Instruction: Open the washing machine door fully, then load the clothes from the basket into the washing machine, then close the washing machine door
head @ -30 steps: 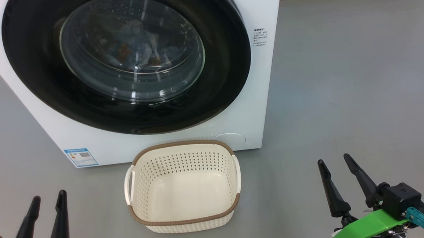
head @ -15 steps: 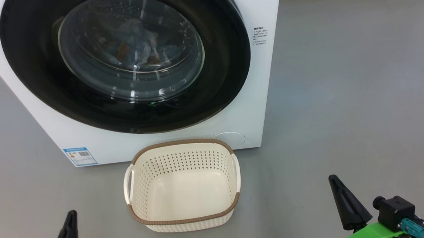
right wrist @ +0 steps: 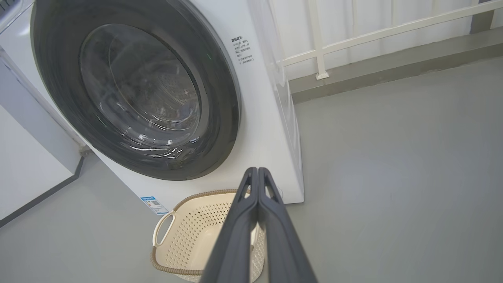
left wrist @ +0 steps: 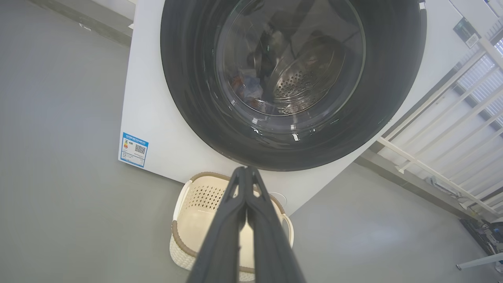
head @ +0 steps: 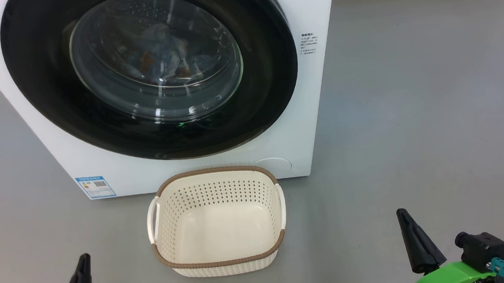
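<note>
The left pincer (left wrist: 245, 169) and right pincer (right wrist: 257, 169) are held clenched, empty. Beyond them, clothes (left wrist: 247, 84) are blurred behind the door (left wrist: 188, 78). The basket (left wrist: 200, 194) is on grey floor (left wrist: 78, 220).

One big white front-loading washing machine (head: 305, 125). One large round glossy black door (head: 268, 92), with one clear glass window (head: 208, 98). One small blue label (head: 96, 186). One small cream perforated plastic basket (head: 214, 170), brown-rimmed, with two white side handles (head: 153, 219). Blue-and-orange clothes (head: 159, 48) behind the glass, number impossible to tell. Two hands, left hand (left wrist: 245, 171) and right hand (right wrist: 257, 171), two long dark fingers (right wrist: 235, 236) each.
</note>
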